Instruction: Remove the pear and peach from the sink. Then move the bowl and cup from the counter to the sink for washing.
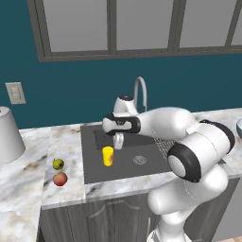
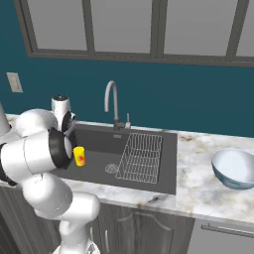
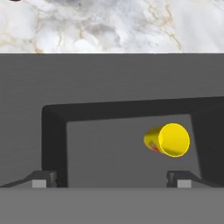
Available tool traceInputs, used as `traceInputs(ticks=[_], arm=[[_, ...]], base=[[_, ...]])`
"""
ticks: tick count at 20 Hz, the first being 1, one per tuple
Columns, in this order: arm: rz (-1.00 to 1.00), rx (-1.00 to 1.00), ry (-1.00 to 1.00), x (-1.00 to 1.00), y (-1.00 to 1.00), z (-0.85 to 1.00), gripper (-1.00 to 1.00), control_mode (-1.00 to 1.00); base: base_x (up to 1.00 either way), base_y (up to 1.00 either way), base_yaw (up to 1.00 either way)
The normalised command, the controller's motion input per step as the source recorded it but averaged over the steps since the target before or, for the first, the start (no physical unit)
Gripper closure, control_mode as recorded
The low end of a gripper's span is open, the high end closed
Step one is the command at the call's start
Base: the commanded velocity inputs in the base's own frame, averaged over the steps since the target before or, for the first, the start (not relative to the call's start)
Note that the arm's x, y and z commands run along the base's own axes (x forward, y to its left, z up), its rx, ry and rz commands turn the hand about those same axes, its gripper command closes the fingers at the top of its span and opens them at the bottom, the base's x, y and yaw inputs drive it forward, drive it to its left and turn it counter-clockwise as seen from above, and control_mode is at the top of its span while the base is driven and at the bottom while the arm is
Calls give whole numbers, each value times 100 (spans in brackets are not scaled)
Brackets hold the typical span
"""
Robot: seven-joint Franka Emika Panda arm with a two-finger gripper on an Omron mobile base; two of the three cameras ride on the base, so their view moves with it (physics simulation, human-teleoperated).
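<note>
Marble counter [image 1: 28, 189] runs left of the sink [image 1: 94, 175], where the pear [image 1: 58, 164] and peach [image 1: 60, 179] already lie out of the basin. Inside the sink's left part stands the yellow cup [image 1: 108, 156], the gripper [image 1: 118, 141] just above it, jaws wide and empty. Right of the sink waits the bowl [image 2: 234, 167]: judged next, calling for a long reach across.

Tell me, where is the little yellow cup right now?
The cup stands upright inside the sink, on its left part, left of the round drain. The open gripper hangs just above it, not touching.
</note>
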Motion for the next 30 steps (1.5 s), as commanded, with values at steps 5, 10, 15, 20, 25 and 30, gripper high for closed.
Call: traceInputs(ticks=[5,10,15,20,25,30], arm=[[0,0,0,-20,-3,28,-100,-100],[-4,0,1,-23,-4,28,-100,-100],[-9,0,2,-24,-4,27,-100,-100],[-11,0,3,-25,-5,25,-100,-100],[-11,0,1,-26,-6,23,-100,-100],[-13,0,0,-28,-6,20,-100,-100]], base=[[0,0,0],[0,0,0],[0,0,0],[0,0,0],[0,0,0],[0,0,0]])
